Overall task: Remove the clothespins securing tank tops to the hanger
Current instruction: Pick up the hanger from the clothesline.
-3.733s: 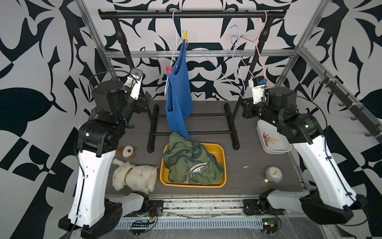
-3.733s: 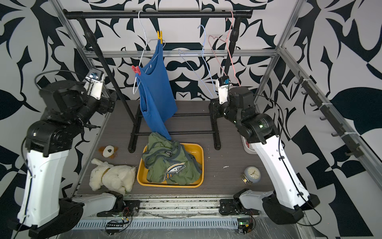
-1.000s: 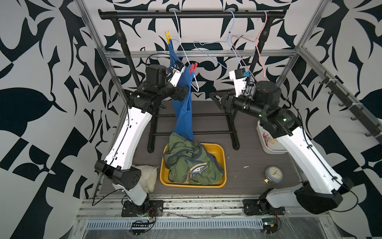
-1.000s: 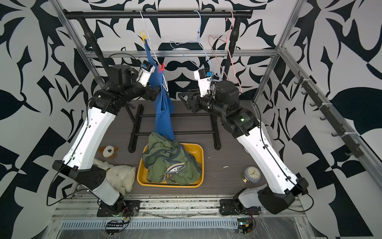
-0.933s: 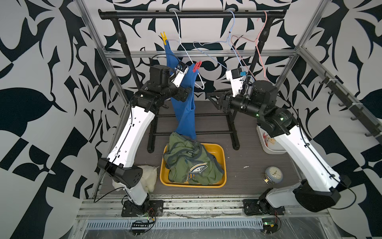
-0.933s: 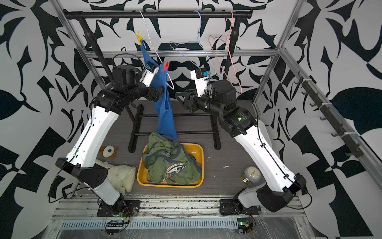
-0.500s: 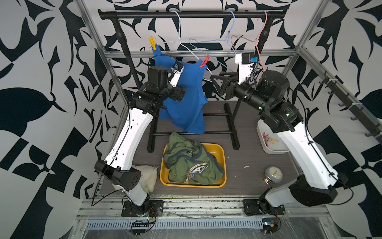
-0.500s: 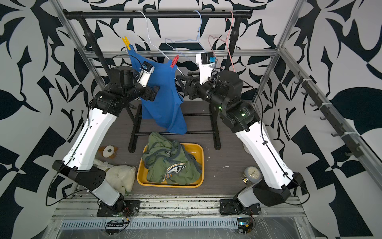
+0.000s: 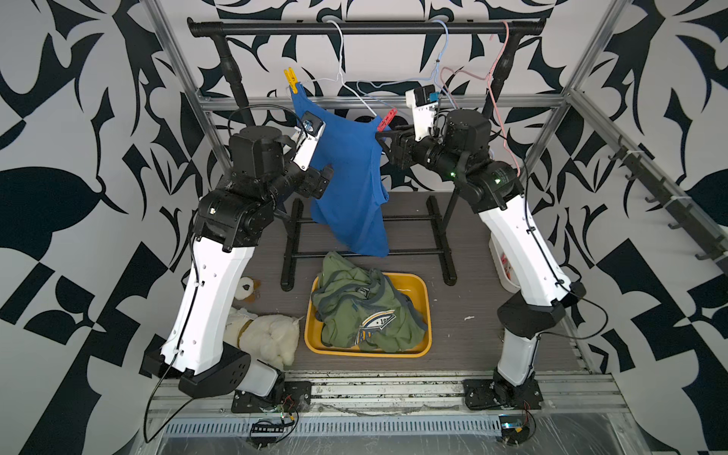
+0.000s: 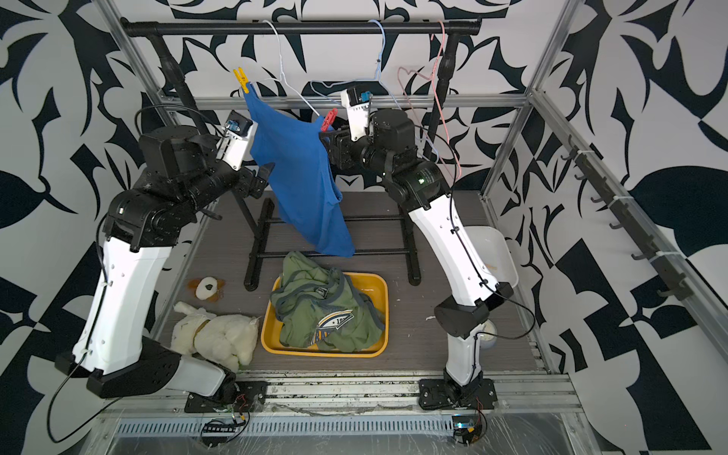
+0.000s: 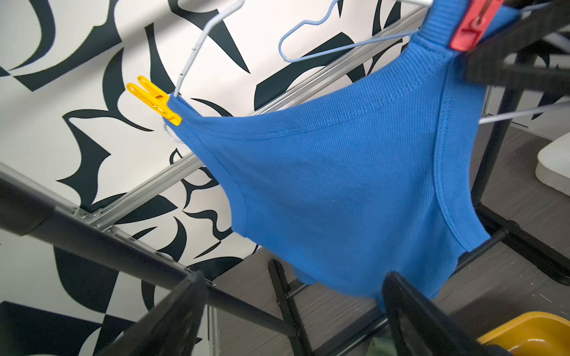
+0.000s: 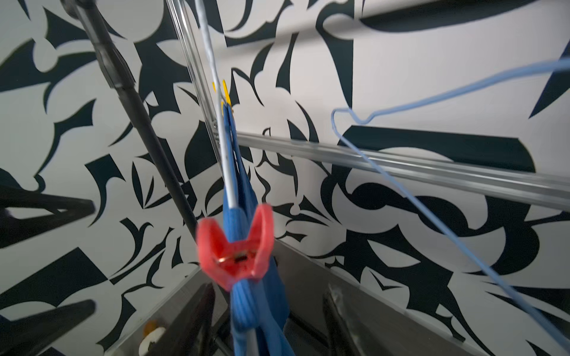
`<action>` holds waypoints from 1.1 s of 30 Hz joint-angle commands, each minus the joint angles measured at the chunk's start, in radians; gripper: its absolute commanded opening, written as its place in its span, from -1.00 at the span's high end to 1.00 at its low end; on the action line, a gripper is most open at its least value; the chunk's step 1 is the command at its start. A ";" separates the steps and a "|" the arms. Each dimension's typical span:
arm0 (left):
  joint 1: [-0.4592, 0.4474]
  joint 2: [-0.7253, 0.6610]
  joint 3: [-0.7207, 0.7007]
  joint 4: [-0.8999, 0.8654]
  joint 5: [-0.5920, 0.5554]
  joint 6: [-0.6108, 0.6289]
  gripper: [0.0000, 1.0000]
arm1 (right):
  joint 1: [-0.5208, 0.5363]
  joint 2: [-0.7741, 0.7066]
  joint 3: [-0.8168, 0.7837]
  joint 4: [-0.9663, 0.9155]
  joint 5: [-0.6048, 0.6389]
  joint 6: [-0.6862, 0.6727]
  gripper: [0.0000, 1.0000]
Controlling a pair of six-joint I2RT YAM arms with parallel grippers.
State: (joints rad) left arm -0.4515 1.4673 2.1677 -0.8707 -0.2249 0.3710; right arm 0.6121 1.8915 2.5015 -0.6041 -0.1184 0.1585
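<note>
In a top view the red clothespin (image 9: 387,119) gripped the blue tank top's (image 9: 350,185) strap just above the nearer right gripper (image 9: 385,143); the left wrist view showed the left gripper (image 11: 293,317) gaping empty beside its lower edge; the right wrist view, that clothespin's handles upright beyond parted jaws.

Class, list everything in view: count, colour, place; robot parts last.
Sleeveless knit tank top: one, bright blue, on white hanger.
Yellow plastic clothespin: one, yellow, on its strap.
Red plastic clothespin: one, red, other strap.
Wire hangers: three, white, blue, pink, on rail.
Metal garment rack: one, black, rear.
Crumpled tank tops: heap, olive, in tray.
Plastic tray: one, yellow, mid-floor.
Plush dog: one, cream, by left arm.
Left pincer: one, black, open beside blue top.
Right pincer: one, black, open at red clothespin.
</note>
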 commanded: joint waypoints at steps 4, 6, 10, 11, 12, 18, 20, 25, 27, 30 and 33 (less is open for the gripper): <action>0.005 0.002 -0.016 -0.037 -0.006 0.017 -0.87 | 0.000 -0.033 0.046 -0.004 -0.039 0.003 -0.13; 0.004 0.003 -0.016 -0.032 -0.006 0.017 -0.87 | -0.001 -0.014 0.079 -0.028 -0.058 0.006 -0.04; 0.005 0.007 -0.017 -0.025 0.008 0.017 -0.87 | -0.001 0.043 0.179 -0.082 -0.088 0.008 0.15; 0.004 0.008 -0.017 -0.025 0.009 0.018 -0.88 | -0.001 0.056 0.198 -0.092 -0.093 0.008 0.15; 0.005 0.007 -0.018 -0.024 0.008 0.019 -0.88 | -0.001 0.064 0.209 -0.098 -0.096 0.009 0.15; 0.005 -0.002 -0.035 -0.024 0.008 0.031 -0.88 | -0.001 0.079 0.213 -0.091 -0.143 0.029 0.07; 0.005 -0.003 -0.039 -0.025 0.008 0.032 -0.88 | -0.002 0.085 0.213 -0.096 -0.150 0.037 0.03; 0.005 -0.007 -0.043 -0.024 0.011 0.035 -0.88 | -0.001 0.095 0.212 -0.123 -0.158 0.054 0.02; 0.005 -0.009 -0.046 -0.024 0.013 0.036 -0.88 | -0.002 0.095 0.206 -0.129 -0.159 0.056 0.04; 0.005 -0.013 -0.048 -0.024 0.012 0.038 -0.88 | -0.001 0.093 0.202 -0.133 -0.162 0.058 0.17; 0.005 -0.014 -0.051 -0.021 0.012 0.039 -0.88 | -0.001 0.095 0.203 -0.140 -0.163 0.059 0.24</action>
State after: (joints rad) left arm -0.4507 1.4727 2.1246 -0.9020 -0.2207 0.4015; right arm 0.6113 2.0109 2.6865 -0.7593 -0.2657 0.2127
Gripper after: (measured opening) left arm 0.942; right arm 0.392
